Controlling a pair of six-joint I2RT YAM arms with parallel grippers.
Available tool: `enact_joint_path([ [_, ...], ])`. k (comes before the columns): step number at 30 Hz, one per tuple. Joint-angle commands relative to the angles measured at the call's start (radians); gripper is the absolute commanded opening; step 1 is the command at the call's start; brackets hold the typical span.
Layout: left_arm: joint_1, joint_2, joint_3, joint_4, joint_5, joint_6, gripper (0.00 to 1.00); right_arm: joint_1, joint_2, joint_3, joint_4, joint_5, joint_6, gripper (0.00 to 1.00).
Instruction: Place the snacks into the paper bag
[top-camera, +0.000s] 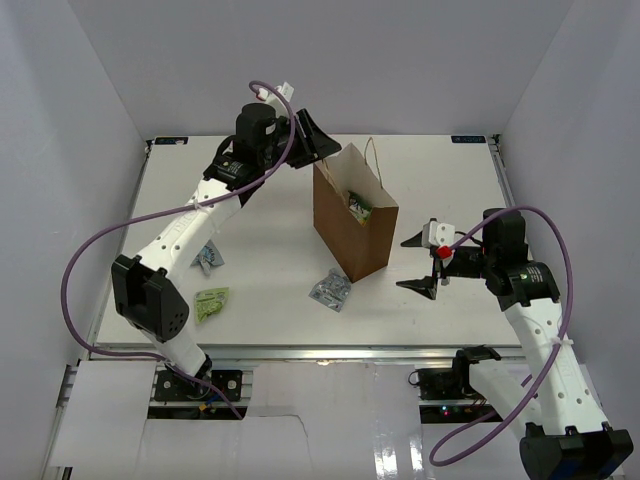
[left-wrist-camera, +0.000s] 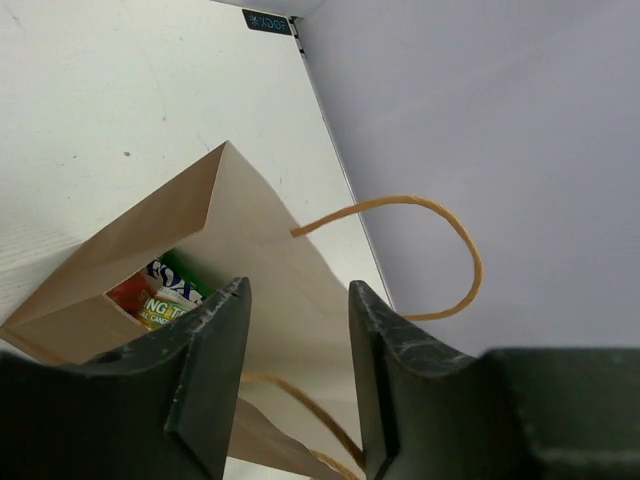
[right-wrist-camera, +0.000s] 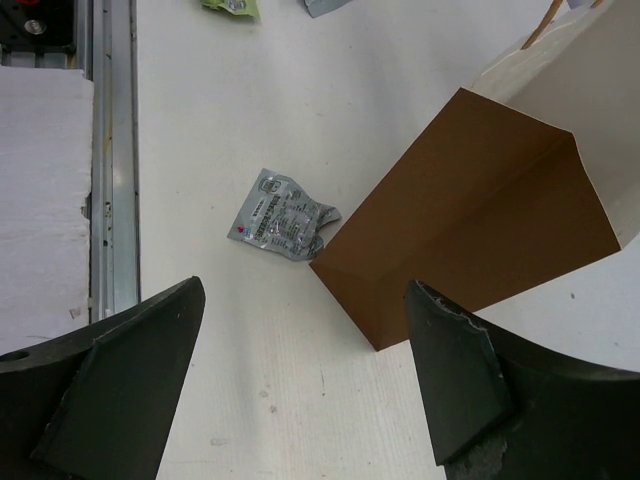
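Bag: tall brown kraft paper bag (top-camera: 350, 225), upright; green and red foil packets (left-wrist-camera: 160, 293) inside.
Outside: silvery-grey foil packet (top-camera: 330, 288) beside its base; lime-green packet (top-camera: 211, 303) farther left.
Left gripper (left-wrist-camera: 297, 300): parted, empty, over bag's mouth.
Right gripper (right-wrist-camera: 305, 300): wide apart, empty.

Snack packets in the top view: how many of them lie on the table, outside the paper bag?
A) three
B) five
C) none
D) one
A: a blue-grey packet and a lime green packet lie at the left, and a silvery packet lies close to the paper bag.
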Motion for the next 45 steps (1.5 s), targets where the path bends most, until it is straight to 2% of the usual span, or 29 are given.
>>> enact_joint_path([
  [1, 0.0, -0.008, 0.019, 0.003, 0.018, 0.023, 0.55, 0.005, 0.005, 0.021, 0.017, -0.048, -0.012, 0.87],
  [4, 0.0, -0.008, 0.05, 0.0, 0.014, 0.046, 0.65, 0.031, 0.031, 0.043, -0.062, -0.081, -0.084, 0.88],
  [8, 0.0, -0.036, 0.108, -0.003, -0.003, 0.118, 0.74, 0.159, 0.11, 0.081, -0.262, -0.059, -0.391, 0.88],
  [9, 0.0, -0.046, 0.123, -0.006, -0.009, 0.138, 0.77, 0.237, 0.124, 0.08, -0.29, -0.005, -0.517, 0.88],
  [11, 0.0, -0.08, 0.123, -0.01, -0.041, 0.204, 0.83, 0.316, 0.166, 0.071, -0.328, 0.075, -0.622, 0.88],
  [14, 0.0, -0.238, 0.051, -0.024, -0.124, 0.287, 0.88, 0.495, 0.241, 0.067, -0.316, 0.298, -0.749, 0.88],
  [16, 0.0, -0.327, -0.066, -0.03, -0.179, 0.33, 0.9, 0.567, 0.305, 0.075, -0.279, 0.38, -0.745, 0.88],
  [17, 0.0, -0.376, -0.114, -0.049, -0.213, 0.333, 0.91, 0.633, 0.327, 0.08, -0.206, 0.456, -0.719, 0.89],
  [18, 0.0, -0.48, -0.162, -0.058, -0.282, 0.336, 0.92, 0.666, 0.351, 0.087, -0.165, 0.489, -0.658, 0.89],
  [20, 0.0, -0.585, -0.31, -0.09, -0.345, 0.333, 0.94, 0.741, 0.434, 0.097, -0.082, 0.561, -0.598, 0.9],
  [21, 0.001, -0.684, -0.358, -0.133, -0.391, 0.324, 0.95, 0.762, 0.469, 0.118, -0.027, 0.64, -0.575, 0.9],
  [23, 0.004, -0.822, -0.471, -0.228, -0.448, 0.281, 0.95, 0.792, 0.63, 0.188, -0.018, 0.705, -0.524, 0.92],
  [25, 0.004, -0.911, -0.557, -0.292, -0.488, 0.24, 0.95, 0.795, 0.699, 0.247, -0.022, 0.71, -0.498, 0.95],
  [31, 0.004, -1.209, -0.71, -0.48, -0.554, 0.054, 0.98, 0.796, 0.882, 0.374, -0.018, 0.734, -0.517, 0.96],
  [36, 0.004, -1.291, -0.745, -0.569, -0.577, -0.027, 0.98, 0.798, 1.041, 0.468, -0.063, 0.784, -0.497, 0.91],
  [41, 0.004, -1.298, -0.742, -0.6, -0.586, -0.027, 0.98, 0.799, 1.109, 0.483, -0.074, 0.825, -0.484, 0.87],
  [45, 0.004, -1.278, -0.754, -0.595, -0.578, -0.035, 0.98, 0.799, 1.151, 0.5, -0.1, 0.839, -0.469, 0.79],
])
